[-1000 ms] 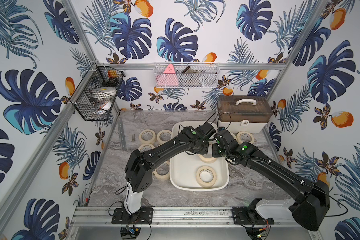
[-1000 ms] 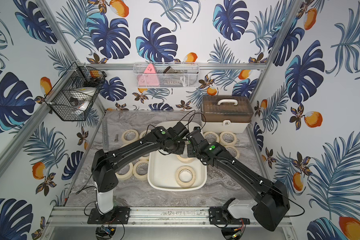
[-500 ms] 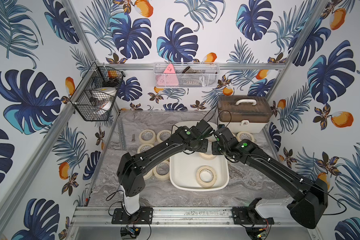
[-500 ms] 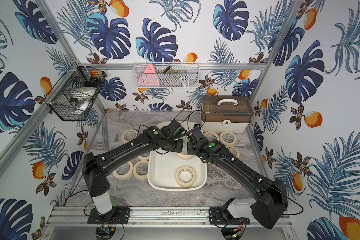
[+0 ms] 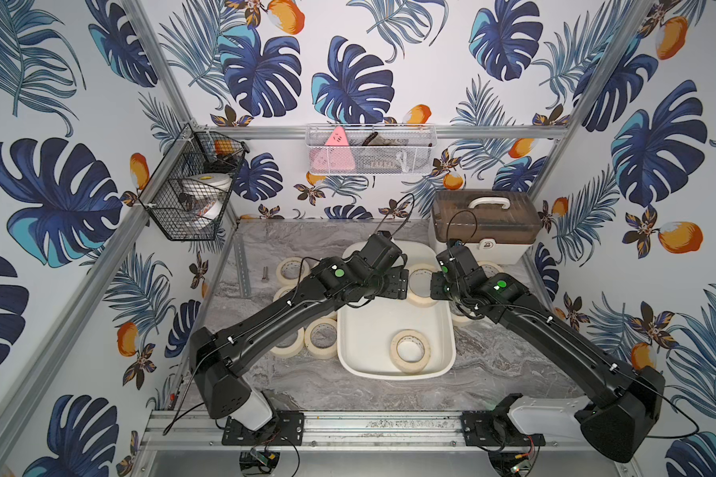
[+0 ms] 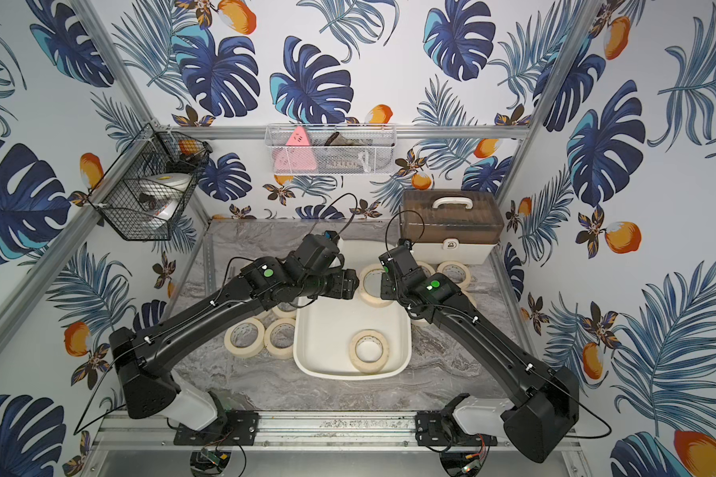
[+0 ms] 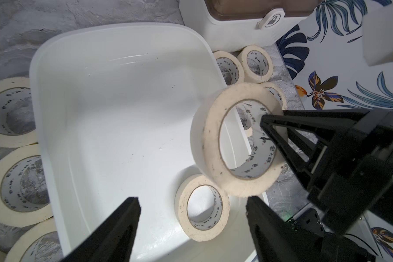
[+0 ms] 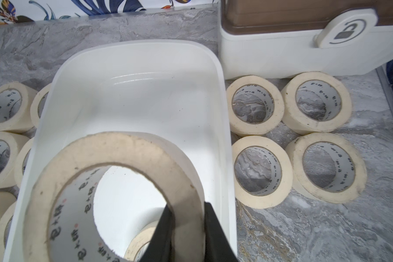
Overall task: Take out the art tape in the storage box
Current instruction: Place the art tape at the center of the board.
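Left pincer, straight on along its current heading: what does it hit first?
Most likely the art tape roll clamped in the right pincer above the storage box. Depth is unclear. The left pincer is open.

Brown-lidded case at the back; wire basket — wall-hung; marble tabletop.
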Tool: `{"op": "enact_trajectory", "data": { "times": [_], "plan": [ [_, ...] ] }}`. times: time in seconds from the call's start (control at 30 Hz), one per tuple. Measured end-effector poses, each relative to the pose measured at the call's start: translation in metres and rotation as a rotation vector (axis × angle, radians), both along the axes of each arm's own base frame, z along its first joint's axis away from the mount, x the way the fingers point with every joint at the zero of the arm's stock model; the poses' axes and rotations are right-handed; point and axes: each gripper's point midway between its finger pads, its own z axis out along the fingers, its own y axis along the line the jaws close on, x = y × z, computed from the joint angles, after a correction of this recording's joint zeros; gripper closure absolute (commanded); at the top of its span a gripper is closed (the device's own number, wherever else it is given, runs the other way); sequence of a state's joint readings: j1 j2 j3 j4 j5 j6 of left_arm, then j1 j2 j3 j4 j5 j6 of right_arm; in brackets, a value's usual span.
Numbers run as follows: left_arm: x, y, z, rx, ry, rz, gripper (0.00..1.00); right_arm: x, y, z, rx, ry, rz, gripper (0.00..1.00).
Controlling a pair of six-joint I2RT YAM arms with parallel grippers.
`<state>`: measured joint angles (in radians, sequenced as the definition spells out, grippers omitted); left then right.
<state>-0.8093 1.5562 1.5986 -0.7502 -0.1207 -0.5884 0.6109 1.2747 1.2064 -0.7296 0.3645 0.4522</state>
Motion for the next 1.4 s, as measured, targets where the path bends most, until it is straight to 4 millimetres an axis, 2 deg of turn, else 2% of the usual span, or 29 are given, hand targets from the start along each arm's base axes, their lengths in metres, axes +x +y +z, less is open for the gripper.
{"op": "enact_trajectory", "data": {
  "times": [0.07, 0.17, 0.37, 0.47, 0.6, 0.8, 1.1, 1.4],
  "plan": [
    [0.003, 0.006, 0.003, 0.0, -0.011, 0.007, 0.16, 0.0, -0.016, 0.004, 0.007, -0.002, -0.038, 1.0],
    [0.005, 0.013, -0.001, 0.011, -0.011, 0.022, 0.16, 0.003, -0.051, 0.009, 0.026, -0.008, -0.134, 1.0],
    [0.008, 0.029, -0.009, 0.019, 0.001, 0.052, 0.16, -0.009, -0.117, 0.001, 0.102, 0.035, -0.364, 1.0],
    [0.009, 0.03, -0.011, 0.015, 0.009, 0.051, 0.16, -0.019, -0.14, -0.008, 0.123, 0.06, -0.468, 1.0],
    [0.01, 0.034, -0.016, 0.02, 0.019, 0.058, 0.16, -0.037, -0.162, -0.031, 0.119, 0.117, -0.586, 1.0],
    [0.012, 0.037, -0.021, 0.026, 0.027, 0.061, 0.16, -0.063, -0.17, -0.062, 0.127, 0.172, -0.655, 1.0],
    [0.012, 0.042, -0.036, 0.042, 0.061, 0.055, 0.16, -0.104, -0.168, -0.113, 0.154, 0.308, -0.731, 1.0],
    [0.011, 0.043, -0.047, 0.046, 0.088, 0.051, 0.16, -0.124, -0.159, -0.149, 0.17, 0.452, -0.757, 1.0]
  ]
}}
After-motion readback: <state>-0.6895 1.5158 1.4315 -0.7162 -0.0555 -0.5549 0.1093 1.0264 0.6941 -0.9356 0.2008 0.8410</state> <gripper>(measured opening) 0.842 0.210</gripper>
